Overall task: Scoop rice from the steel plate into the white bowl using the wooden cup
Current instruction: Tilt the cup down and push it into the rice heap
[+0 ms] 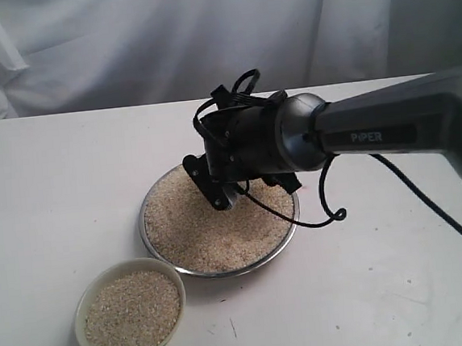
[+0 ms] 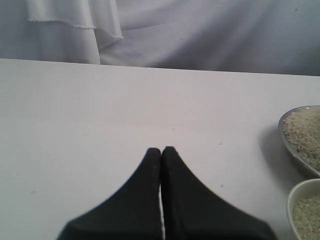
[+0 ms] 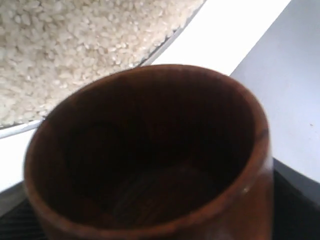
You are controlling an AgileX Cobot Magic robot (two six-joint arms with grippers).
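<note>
The wooden cup (image 3: pixel 150 150) fills the right wrist view, glossy reddish-brown, its dark inside holding no rice. My right gripper (image 1: pixel 216 186) is shut on it, with black fingers (image 3: pixel 296 205) showing beside its wall. It hangs low over the far part of the steel plate (image 1: pixel 223 272), which is spread with rice (image 1: pixel 200 232). In the exterior view the arm hides the cup. The white bowl (image 1: pixel 80 316) sits in front of the plate to the left, filled with rice (image 1: pixel 134 315). My left gripper (image 2: pixel 161 150) is shut on nothing above bare table.
A black cable (image 1: pixel 332 213) loops from the right arm over the plate's right rim. White cloth (image 1: pixel 123 45) hangs behind the table. The left wrist view catches the plate's rim (image 2: pixel 295 152) and the bowl (image 2: pixel 296 192) at its edge.
</note>
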